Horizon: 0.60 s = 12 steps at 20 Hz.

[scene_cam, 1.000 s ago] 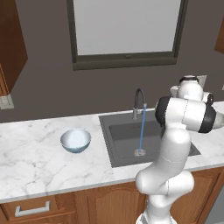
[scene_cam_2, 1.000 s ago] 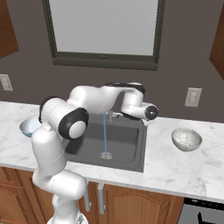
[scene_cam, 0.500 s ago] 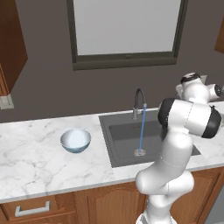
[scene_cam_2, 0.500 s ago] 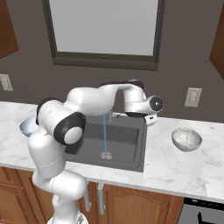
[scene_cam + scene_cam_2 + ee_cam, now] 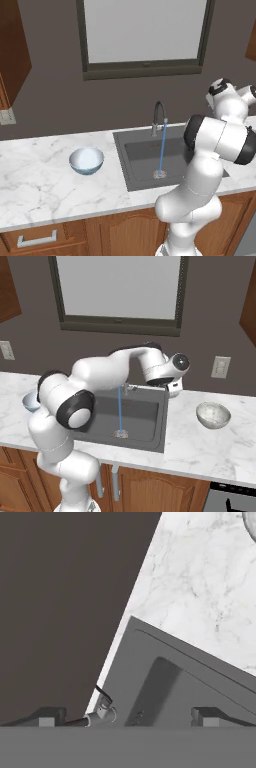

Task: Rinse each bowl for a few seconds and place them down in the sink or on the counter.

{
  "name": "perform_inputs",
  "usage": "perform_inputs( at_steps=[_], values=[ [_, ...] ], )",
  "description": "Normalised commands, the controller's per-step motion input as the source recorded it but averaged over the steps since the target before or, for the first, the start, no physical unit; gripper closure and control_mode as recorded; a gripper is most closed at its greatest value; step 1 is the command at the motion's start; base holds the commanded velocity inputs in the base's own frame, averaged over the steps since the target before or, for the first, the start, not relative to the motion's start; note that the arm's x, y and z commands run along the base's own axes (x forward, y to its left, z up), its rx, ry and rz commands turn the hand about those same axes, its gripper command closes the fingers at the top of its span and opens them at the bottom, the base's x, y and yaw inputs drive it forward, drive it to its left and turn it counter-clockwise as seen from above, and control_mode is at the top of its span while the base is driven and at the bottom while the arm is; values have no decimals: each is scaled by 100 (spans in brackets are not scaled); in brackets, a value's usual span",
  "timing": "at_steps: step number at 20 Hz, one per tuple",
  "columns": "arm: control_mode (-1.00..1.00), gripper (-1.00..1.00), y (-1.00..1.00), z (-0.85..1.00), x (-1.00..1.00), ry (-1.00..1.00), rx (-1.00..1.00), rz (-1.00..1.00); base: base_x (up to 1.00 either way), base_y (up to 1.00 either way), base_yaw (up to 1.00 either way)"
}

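Note:
The light blue bowl [image 5: 86, 160] stands upright on the counter [image 5: 40, 185] left of the sink [image 5: 140, 156]; its rim peeks out behind the arm [image 5: 30, 401]. The grey speckled bowl [image 5: 213, 415] sits on the counter [image 5: 200, 448] right of the sink [image 5: 145, 418], and its edge shows at the top right corner [image 5: 250, 519] of the hand view. My gripper [image 5: 174, 389] hangs over the sink's back right corner, left of the speckled bowl and apart from it. Its fingertips [image 5: 47, 717] stand wide apart, so the gripper [image 5: 127, 717] is open and holds nothing.
A thin blue stream of water [image 5: 162, 150] runs from the gooseneck faucet [image 5: 159, 117] to the drain [image 5: 119, 433]. A dark wall with a window rises behind the counter, and a wall socket [image 5: 220, 367] sits above the speckled bowl. Brown cabinets front the counter.
The arm has swung to the right, carrying the open gripper from above the basin toward the sink's right rear corner. Neither bowl has moved and the water keeps running.

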Motion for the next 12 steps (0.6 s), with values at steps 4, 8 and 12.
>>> perform_inputs(
  at_steps=[4,8,12],
  values=[
    [-100,-100,-1,15,-20,1,0,-12,0,0,0],
    [-100,-100,7,14,-19,0,-4,-12,0,0,0],
    [-100,-100,15,10,-26,0,-7,-8,0,0,0]
  ],
)
